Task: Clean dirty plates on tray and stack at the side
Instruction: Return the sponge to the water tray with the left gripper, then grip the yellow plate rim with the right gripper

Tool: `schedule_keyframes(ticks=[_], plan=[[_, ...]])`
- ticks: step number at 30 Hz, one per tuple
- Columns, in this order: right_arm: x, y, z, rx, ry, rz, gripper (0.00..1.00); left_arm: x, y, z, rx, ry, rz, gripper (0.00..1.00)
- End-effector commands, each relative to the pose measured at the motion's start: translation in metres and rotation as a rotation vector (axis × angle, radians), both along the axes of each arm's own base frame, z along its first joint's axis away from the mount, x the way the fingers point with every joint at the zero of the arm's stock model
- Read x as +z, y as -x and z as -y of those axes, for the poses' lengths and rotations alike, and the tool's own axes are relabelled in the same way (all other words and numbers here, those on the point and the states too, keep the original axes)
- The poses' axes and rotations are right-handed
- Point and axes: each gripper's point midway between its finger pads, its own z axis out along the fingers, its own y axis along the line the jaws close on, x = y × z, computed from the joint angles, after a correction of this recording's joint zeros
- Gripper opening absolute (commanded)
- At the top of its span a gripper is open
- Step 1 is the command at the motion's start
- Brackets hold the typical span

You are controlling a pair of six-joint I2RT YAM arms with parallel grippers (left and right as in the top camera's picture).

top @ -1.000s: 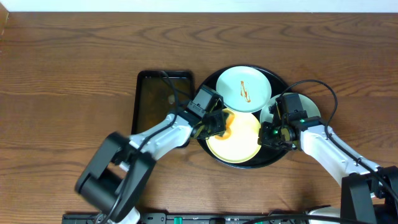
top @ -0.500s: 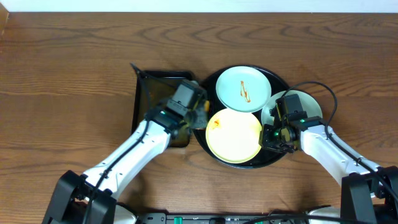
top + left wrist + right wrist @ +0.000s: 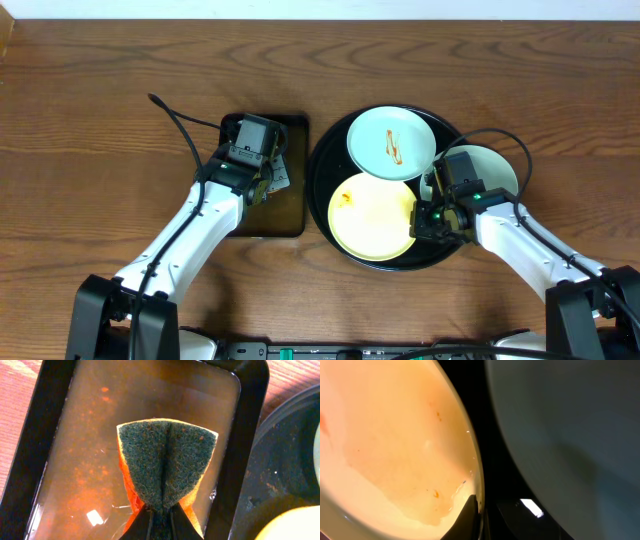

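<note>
Green sponge (image 3: 167, 460), clamped in the left gripper (image 3: 160, 519), is at the nine-o'clock pan (image 3: 248, 435), apparently rinsing. Right gripper (image 3: 436, 217) pinches the cream plate (image 3: 372, 228); next, scrub its smear (image 3: 345, 198).

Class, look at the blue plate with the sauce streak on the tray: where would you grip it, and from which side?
Probably its thin rim, at the right edge, coming in from the right. The streaked plate is shallow and flat, so only the rim gives a pinch. Its near edge lies over the yellow plate, while bare tray shows beside its right edge.
</note>
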Motion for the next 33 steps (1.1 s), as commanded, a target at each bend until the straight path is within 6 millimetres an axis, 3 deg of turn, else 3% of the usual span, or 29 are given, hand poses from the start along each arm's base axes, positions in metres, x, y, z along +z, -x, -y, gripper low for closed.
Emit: schedule_keyframes(ticks=[1, 8, 14, 15, 20, 24, 29, 33], plan=[[0.0, 0.002, -0.01, 0.049, -0.007, 0.012, 0.01, 0.004, -0.002, -0.004, -0.006, -0.024, 0.013, 0.08], [0.011, 0.002, -0.007, 0.116, 0.023, 0.053, 0.01, 0.003, -0.001, -0.004, -0.006, -0.025, 0.009, 0.08], [0.067, -0.011, -0.006, 0.143, 0.015, 0.258, 0.01, 0.003, -0.001, -0.004, -0.006, -0.025, 0.009, 0.08], [0.077, -0.015, 0.003, 0.143, 0.059, 0.315, 0.01, 0.003, -0.001, -0.004, -0.006, -0.025, 0.009, 0.08], [0.095, -0.027, 0.031, 0.137, 0.227, 0.429, 0.01, 0.003, -0.001, -0.004, -0.006, -0.025, 0.009, 0.08], [0.104, -0.041, 0.043, 0.115, 0.314, 0.5, 0.01, 0.003, -0.001, -0.004, -0.006, -0.025, 0.009, 0.08], [0.104, -0.04, 0.036, 0.117, 0.266, 0.493, 0.01, 0.003, -0.001, -0.004, -0.006, -0.025, 0.009, 0.08], [0.088, -0.012, 0.023, 0.092, 0.152, 0.348, 0.24, 0.003, -0.001, -0.004, -0.006, -0.025, 0.009, 0.08]])
